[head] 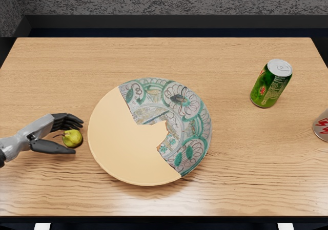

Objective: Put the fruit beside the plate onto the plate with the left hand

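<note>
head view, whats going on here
The robot's left hand has reached in from the left edge and sits right at a small yellow-green fruit, which lies on the table just left of the plate. Whether the hand has a grip on it is unclear. The fruit is not yet on the plate. A green can stands apart at the right.

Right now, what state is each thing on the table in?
Round green-patterned plate: flat on the wooden table, no fruit on it.
Small yellow-green fruit: on the table, beside the plate.
Left hand: at the fruit, grasp unclear.
Green soda can: upright.
</note>
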Available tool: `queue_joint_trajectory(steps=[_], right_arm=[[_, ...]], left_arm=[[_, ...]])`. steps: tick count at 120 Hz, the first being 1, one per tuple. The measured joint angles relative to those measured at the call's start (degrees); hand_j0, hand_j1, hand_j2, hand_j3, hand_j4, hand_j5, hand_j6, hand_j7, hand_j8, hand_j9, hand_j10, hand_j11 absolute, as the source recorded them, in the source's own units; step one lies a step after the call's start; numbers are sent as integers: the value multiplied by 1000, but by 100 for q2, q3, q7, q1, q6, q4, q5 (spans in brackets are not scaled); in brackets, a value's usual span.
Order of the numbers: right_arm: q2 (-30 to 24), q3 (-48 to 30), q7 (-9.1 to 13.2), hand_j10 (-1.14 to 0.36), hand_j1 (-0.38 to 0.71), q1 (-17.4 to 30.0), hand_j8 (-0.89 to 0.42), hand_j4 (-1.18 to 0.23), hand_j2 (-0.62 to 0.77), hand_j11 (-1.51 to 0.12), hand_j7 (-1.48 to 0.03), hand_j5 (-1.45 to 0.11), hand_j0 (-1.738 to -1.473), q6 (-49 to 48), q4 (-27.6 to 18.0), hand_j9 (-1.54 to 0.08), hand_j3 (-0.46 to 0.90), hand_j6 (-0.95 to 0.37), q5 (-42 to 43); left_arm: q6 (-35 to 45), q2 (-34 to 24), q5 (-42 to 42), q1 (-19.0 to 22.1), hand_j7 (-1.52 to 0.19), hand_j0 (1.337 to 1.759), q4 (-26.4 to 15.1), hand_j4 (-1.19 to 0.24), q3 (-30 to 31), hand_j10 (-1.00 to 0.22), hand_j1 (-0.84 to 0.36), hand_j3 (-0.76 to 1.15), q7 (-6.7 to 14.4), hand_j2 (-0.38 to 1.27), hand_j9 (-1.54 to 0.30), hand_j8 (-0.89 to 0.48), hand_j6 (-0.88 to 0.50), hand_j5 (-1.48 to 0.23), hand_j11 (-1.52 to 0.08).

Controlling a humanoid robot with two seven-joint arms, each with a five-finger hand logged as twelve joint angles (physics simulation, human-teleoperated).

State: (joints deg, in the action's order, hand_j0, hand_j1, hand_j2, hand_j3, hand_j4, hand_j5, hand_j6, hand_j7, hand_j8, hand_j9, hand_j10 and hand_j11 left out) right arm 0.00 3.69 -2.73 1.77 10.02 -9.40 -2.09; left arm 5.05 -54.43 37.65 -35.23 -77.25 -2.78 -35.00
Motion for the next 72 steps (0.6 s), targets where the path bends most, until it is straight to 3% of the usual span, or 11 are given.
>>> queue_joint_trajectory(steps=[35,48,72], right_arm=[[0,0,0,-24,-320,0,-24,-24,-5,-31,-31,-31,-1658,0,-1,-31,0,-25,0],[0,0,0,-24,-320,0,-25,-24,-5,-31,-31,-31,-1658,0,0,-31,0,-25,-1],[0,0,0,-24,-320,0,-25,-25,-5,-31,-31,-31,-1658,0,0,-31,0,-25,-2]], left_arm=[[394,14,197,35,-702,1658,-17,-537,16,-534,-284,0,-5,128,-703,-510,-537,-700,-704],[481,20,238,44,-737,1656,-11,-543,30,-535,-279,0,-13,94,-742,-485,-541,-733,-748],[551,20,346,44,-795,1655,6,-576,46,-561,-313,0,-14,214,-805,-423,-531,-785,-815]])
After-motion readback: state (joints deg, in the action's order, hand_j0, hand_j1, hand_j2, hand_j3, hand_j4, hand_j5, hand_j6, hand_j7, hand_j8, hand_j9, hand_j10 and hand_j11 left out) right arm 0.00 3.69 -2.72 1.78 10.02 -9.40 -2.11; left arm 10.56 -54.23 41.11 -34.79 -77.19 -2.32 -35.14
